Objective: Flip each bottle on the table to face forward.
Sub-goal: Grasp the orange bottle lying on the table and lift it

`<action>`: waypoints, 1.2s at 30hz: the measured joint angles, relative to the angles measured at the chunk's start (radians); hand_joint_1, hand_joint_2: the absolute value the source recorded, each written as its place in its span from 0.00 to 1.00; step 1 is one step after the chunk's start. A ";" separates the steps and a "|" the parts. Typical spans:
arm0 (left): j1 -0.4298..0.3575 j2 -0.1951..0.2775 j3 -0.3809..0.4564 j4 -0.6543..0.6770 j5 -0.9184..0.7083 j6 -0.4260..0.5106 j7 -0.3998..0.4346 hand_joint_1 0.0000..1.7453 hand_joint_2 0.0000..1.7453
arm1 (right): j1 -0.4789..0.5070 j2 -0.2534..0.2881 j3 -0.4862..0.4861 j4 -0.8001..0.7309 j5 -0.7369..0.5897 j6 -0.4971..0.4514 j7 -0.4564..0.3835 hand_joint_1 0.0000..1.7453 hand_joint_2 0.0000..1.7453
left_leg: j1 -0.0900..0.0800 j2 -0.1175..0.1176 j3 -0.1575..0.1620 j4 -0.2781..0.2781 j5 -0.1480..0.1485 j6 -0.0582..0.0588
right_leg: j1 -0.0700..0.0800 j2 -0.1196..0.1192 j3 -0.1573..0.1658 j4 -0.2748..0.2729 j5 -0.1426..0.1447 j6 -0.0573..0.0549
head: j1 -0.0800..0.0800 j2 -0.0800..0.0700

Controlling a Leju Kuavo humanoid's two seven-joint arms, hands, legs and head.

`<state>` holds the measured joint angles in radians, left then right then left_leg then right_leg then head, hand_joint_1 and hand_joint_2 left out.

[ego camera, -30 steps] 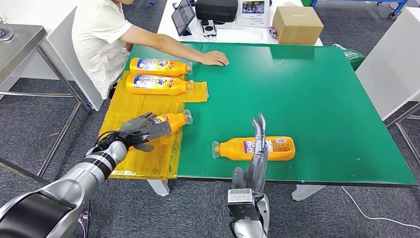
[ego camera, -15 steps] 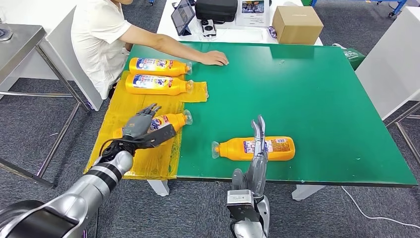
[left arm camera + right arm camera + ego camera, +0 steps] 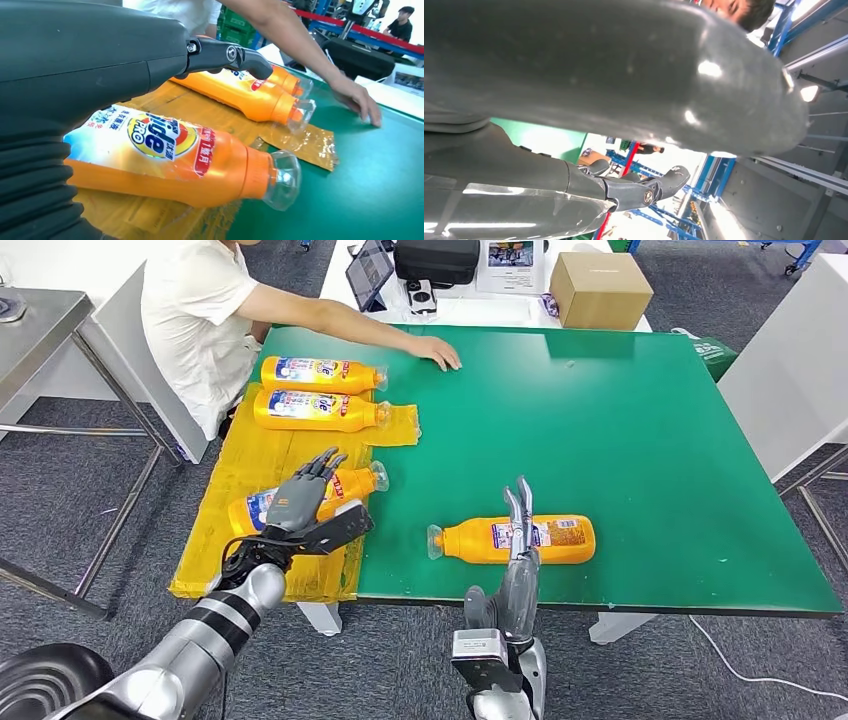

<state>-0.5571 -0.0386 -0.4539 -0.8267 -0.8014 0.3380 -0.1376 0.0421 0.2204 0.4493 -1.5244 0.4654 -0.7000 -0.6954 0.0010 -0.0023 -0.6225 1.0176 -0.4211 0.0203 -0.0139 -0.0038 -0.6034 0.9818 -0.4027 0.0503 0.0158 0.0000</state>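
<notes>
Four orange detergent bottles lie on their sides. Two of them point(image 3: 320, 373) point(image 3: 318, 410) rest at the back left on a yellow plastic sheet point(image 3: 240, 455). A third bottle point(image 3: 354, 483) lies on the sheet's front part, its Tide label point(image 3: 160, 142) facing up and its clear cap toward the green mat. My left hand point(image 3: 305, 505) hovers over this bottle with fingers point(image 3: 235, 54) spread, holding nothing. The fourth bottle point(image 3: 560, 538) lies on the green mat near the front edge. My right hand point(image 3: 520, 540) stands upright before it, fingers straight, not gripping.
A person in a white shirt point(image 3: 195, 320) sits at the back left, with a hand point(image 3: 435, 352) flat on the green table point(image 3: 620, 420). A cardboard box point(image 3: 600, 290), a tablet and a black case stand on the white table behind.
My left hand rose higher above the third bottle. The bottle's label end now shows. My right hand has not moved.
</notes>
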 joint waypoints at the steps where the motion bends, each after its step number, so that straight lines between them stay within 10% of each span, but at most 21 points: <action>1: 0.004 -0.001 0.002 -0.007 0.001 0.000 -0.001 0.00 0.00 | 0.000 -0.001 -0.001 0.000 0.000 0.000 0.000 0.00 0.00 | 0.000 0.000 0.000 0.000 0.000 0.000 | 0.000 0.000 0.000 0.000 0.000 0.000 | 0.000 0.000; 3: 0.010 -0.002 0.005 -0.018 0.004 -0.002 -0.003 0.00 0.00 | 0.001 -0.002 -0.002 0.000 0.001 0.000 0.000 0.00 0.50 | 0.000 0.000 0.000 0.000 0.000 0.000 | 0.000 0.000 0.000 0.000 0.000 0.000 | 0.000 0.000; 5: 0.018 -0.003 0.008 -0.030 0.015 -0.015 -0.009 0.00 0.50 | 0.004 -0.004 -0.003 0.000 0.012 0.000 0.000 0.00 1.00 | 0.000 0.000 0.000 0.000 0.000 0.000 | 0.000 0.000 0.000 0.000 0.000 0.000 | 0.000 0.000; 7: 0.028 -0.003 0.009 -0.048 0.037 -0.042 -0.019 0.00 1.00 | 0.007 -0.005 -0.009 0.000 0.044 0.000 0.000 0.00 1.00 | 0.000 0.000 0.000 0.000 0.000 0.000 | 0.000 0.000 0.000 0.000 0.000 0.000 | 0.000 0.000; 14: 0.183 -0.004 0.019 -0.245 0.159 -0.078 -0.075 0.00 1.00 | -0.001 -0.042 -0.239 0.132 0.375 0.000 0.010 0.00 1.00 | -0.001 -0.002 -0.001 0.000 0.000 0.000 | 0.000 -0.001 0.000 -0.001 0.000 0.000 | 0.000 0.000; 22: 0.273 -0.006 0.021 -0.372 0.188 -0.080 -0.081 0.00 1.00 | -0.013 -0.064 -0.402 0.219 0.439 0.000 0.020 0.00 1.00 | -0.001 -0.001 -0.002 0.000 -0.001 0.001 | 0.000 -0.002 -0.001 -0.001 0.000 0.000 | 0.000 0.000; 36: 0.518 -0.086 0.094 -0.587 0.868 -0.140 -0.209 0.00 1.00 | 0.028 -0.175 -0.600 0.268 0.660 -0.002 0.120 0.00 1.00 | -0.003 -0.001 -0.002 0.000 -0.003 0.003 | -0.001 -0.002 -0.001 -0.002 -0.002 0.003 | 0.000 0.000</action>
<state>-0.0388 -0.1243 -0.3602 -1.4138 0.0663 0.1977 -0.3467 0.0697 0.0449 -0.1505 -1.2565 1.1255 -0.7015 -0.5750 -0.0015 -0.0038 -0.6246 1.0176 -0.4244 0.0231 -0.0152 -0.0060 -0.6042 0.9796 -0.4048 0.0533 0.0154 0.0000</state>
